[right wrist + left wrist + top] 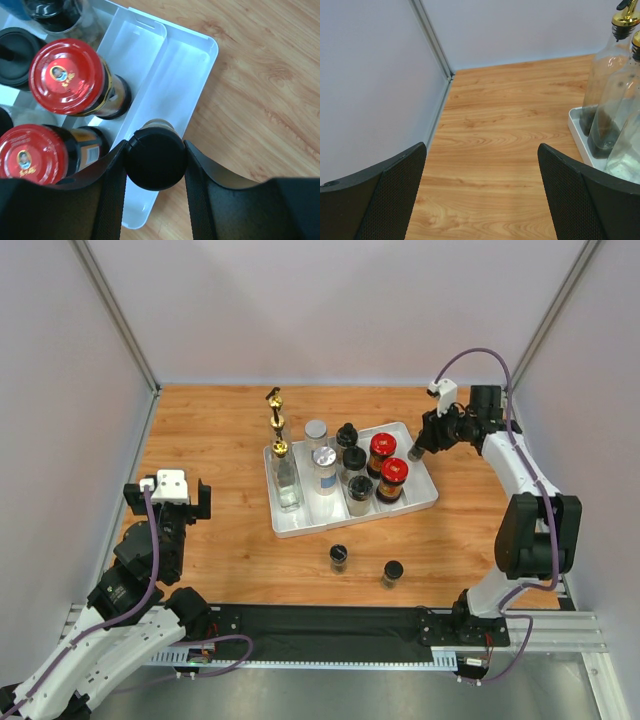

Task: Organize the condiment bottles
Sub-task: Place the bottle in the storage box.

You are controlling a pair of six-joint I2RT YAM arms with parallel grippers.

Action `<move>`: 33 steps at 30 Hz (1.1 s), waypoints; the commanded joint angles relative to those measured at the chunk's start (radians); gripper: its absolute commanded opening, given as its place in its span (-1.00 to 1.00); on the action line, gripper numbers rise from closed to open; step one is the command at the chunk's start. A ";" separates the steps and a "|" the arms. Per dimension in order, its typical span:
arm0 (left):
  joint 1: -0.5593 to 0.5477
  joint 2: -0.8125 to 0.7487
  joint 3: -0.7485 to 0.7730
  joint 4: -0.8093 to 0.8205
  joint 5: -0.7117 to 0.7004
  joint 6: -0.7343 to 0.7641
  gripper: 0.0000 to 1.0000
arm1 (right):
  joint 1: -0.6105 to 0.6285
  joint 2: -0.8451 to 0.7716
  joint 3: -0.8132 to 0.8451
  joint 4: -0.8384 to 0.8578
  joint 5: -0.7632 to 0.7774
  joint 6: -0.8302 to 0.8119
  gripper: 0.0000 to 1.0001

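Three tall clear gold-spouted bottles (286, 483) stand upright in a row in the left compartment of the white tray (175, 70). To their right, two clear light-lidded jars (323, 462), three black-capped jars (354, 460) and two red-lidded dark jars (382, 448) also stand upright. Two small spice jars (339, 558) with black caps stand apart on the table (220, 540) just before the tray, and another black-capped spice jar (156, 157) hangs pinched in the right gripper (155, 165) over the tray's right end.

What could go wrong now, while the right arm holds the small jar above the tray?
The black-capped jar in the right gripper hangs close to the white tray's outer rim; lowered here, its base may catch the rim and tip. One finger stands near a red-lidded jar; opening the jaws could nudge it.
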 commanded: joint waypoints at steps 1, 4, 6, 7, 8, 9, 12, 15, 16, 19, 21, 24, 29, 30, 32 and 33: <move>0.006 0.008 -0.002 0.012 0.007 0.002 1.00 | 0.020 0.045 0.063 0.082 0.045 0.048 -0.76; 0.006 0.008 -0.002 0.012 0.007 0.002 0.99 | 0.033 0.085 0.062 0.090 0.082 0.028 -0.74; 0.005 0.008 -0.001 0.010 0.006 0.002 0.99 | 0.066 0.109 0.059 0.101 0.105 0.023 -0.73; 0.005 0.008 -0.001 0.010 0.007 0.002 1.00 | 0.072 0.117 0.054 0.113 0.110 0.024 -0.72; 0.006 0.008 -0.002 0.012 0.007 0.001 0.99 | 0.074 0.122 0.051 0.122 0.116 0.024 -0.70; 0.006 0.008 -0.001 0.012 0.007 0.001 0.99 | 0.076 0.131 0.048 0.125 0.123 0.026 -0.69; 0.005 0.008 -0.001 0.012 0.009 0.002 0.99 | 0.086 0.140 0.031 0.154 0.142 0.014 -0.64; 0.005 0.010 -0.001 0.012 0.009 0.002 0.99 | 0.089 0.154 0.018 0.180 0.154 0.005 -0.56; 0.005 0.010 -0.002 0.012 0.009 0.002 0.99 | 0.091 0.160 0.018 0.182 0.157 0.003 -0.50; 0.005 0.010 -0.002 0.012 0.007 0.002 0.99 | 0.092 0.161 0.007 0.185 0.163 -0.003 -0.30; 0.006 0.008 -0.001 0.012 0.007 0.002 0.99 | 0.094 0.158 -0.009 0.187 0.167 -0.015 -0.21; 0.005 0.007 -0.002 0.012 0.007 0.002 0.99 | 0.094 0.155 -0.019 0.184 0.174 -0.025 -0.11; 0.005 0.007 -0.001 0.010 0.006 0.001 1.00 | 0.092 0.160 -0.030 0.177 0.171 -0.025 0.01; 0.005 0.007 -0.001 0.010 0.007 0.002 0.99 | 0.094 0.160 -0.029 0.170 0.170 -0.026 0.03; 0.006 0.005 -0.001 0.010 0.007 0.002 0.99 | 0.092 0.161 -0.029 0.161 0.168 -0.029 0.11; 0.006 0.004 -0.001 0.010 0.007 0.002 1.00 | 0.094 0.161 -0.029 0.159 0.170 -0.029 0.17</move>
